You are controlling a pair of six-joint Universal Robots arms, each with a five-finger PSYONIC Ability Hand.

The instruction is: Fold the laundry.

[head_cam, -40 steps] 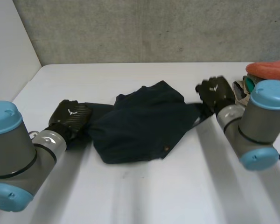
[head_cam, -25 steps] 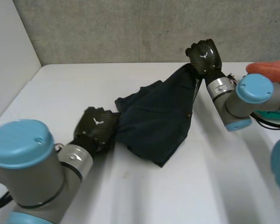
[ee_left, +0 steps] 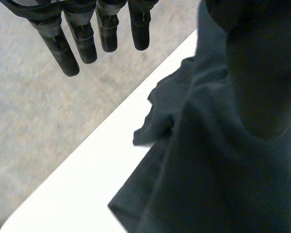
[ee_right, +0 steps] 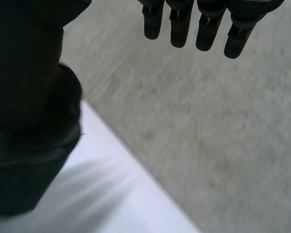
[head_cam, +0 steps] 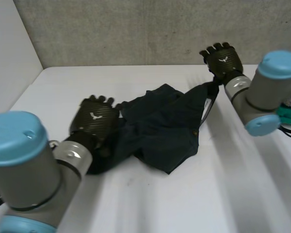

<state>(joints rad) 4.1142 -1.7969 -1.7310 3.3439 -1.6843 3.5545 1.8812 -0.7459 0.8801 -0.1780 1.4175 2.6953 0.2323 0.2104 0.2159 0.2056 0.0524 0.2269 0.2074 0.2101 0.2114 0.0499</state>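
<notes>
Table: the white table [head_cam: 150,204] is being viewed from between the arms, and it is being backed by a grey wall [head_cam: 136,34] on its twelve o'clock side.
Garment: one dark navy garment [head_cam: 165,128] is being kept crumpled at the table's centre, with its bulk resting on the surface. A narrow strip of it is being stretched up off the table towards one o'clock.
Left arm: the left arm [head_cam: 24,165] is being reached in from seven o'clock.
Right arm: the right arm [head_cam: 266,87] is being reached in from three o'clock.
Left hand: the left hand [head_cam: 94,119] is being held at the garment's nine o'clock edge, back upward. In its wrist view the fingers [ee_left: 82,39] are being kept straight and wide, clear of the cloth, while a fold is being carried over the thumb side.
Right hand: the right hand [head_cam: 224,60] is being held raised at the garment's one o'clock, near the wall. Its fingers are being kept straight and wide apart, and the stretched strip is being hung over its thumb side.
</notes>
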